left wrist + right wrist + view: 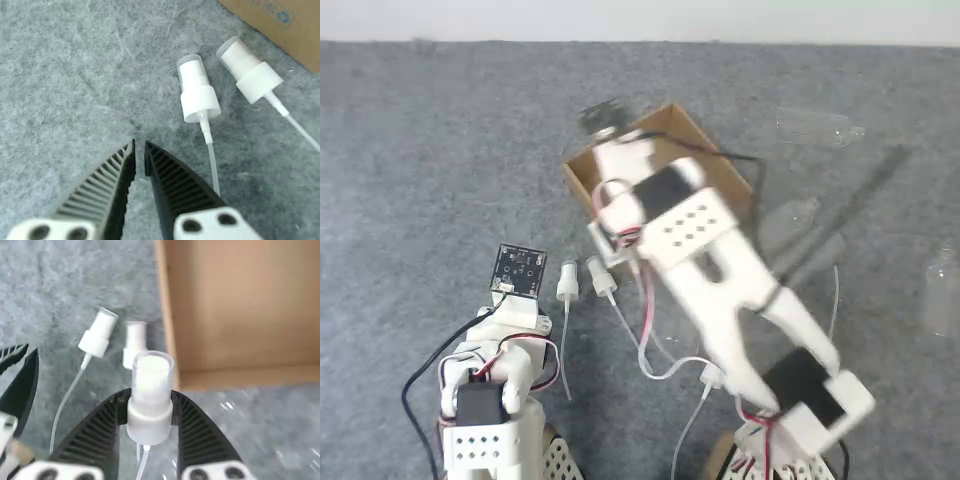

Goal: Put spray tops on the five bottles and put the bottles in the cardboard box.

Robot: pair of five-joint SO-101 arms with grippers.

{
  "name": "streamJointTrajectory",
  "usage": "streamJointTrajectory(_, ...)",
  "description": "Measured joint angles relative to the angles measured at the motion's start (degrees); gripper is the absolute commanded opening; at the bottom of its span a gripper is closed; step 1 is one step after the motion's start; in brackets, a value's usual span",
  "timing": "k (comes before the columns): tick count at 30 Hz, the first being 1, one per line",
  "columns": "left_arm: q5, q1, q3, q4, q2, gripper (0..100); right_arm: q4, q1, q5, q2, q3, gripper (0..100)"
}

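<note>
Right end effector has a spray top clamped at its collar, dip tube hanging free, likely ready to drop onto the counter. Left end effector sits clenched and empty over the counter, beside two spare tops near the cardboard box.

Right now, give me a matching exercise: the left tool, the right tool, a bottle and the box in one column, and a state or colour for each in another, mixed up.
1. left tool
2. right tool
3. bottle
4. box

A. clear, lying down
B. shut, holding nothing
C. brown
D. clamped on a top

Pairs: 1-B, 2-D, 3-A, 4-C.
</note>
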Motion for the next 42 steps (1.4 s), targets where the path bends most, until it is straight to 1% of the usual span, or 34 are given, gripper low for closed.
streamJointTrajectory(3,0.0,0.0,0.0,0.0,0.0,3,-3.4,-0.8,-0.4,5.3,0.0,1.1)
streamJointTrajectory(5,0.0,-0.2,0.0,0.0,0.0,3,-5.5,-0.9,-0.6,7.6,0.0,3.3)
streamJointTrajectory(10,0.0,0.0,0.0,0.0,0.0,3,-7.0,-1.6,-0.6,10.5,0.0,18.8)
streamJointTrajectory(12,0.0,0.0,0.0,0.0,0.0,3,-7.0,-2.4,-0.6,10.5,0.0,22.3)
streamJointTrajectory(20,0.0,-0.2,0.0,0.0,0.0,3,-6.9,-2.8,-0.6,10.5,0.0,22.7)
streamJointTrajectory(24,0.0,0.0,0.0,0.0,0.0,3,-2.9,-1.7,-0.6,10.5,-2.4,22.6)
streamJointTrajectory(29,0.0,-0.2,0.0,0.0,0.0,3,5.2,5.5,-0.6,6.0,-6.8,14.9)
streamJointTrajectory(32,0.0,-0.1,0.0,0.0,0.0,3,10.1,11.4,-0.6,0.8,-7.6,14.7)
streamJointTrajectory(34,0.0,0.0,0.0,0.0,0.0,3,13.7,16.7,0.2,-2.5,-7.6,16.5)
streamJointTrajectory(37,0.0,-0.2,0.0,0.0,0.0,3,17.6,25.2,5.6,-6.2,-7.6,18.3)
streamJointTrajectory(42,0.0,-0.2,0.0,0.0,0.0,3,17.3,42.8,11.9,-10.5,0.7,20.3)
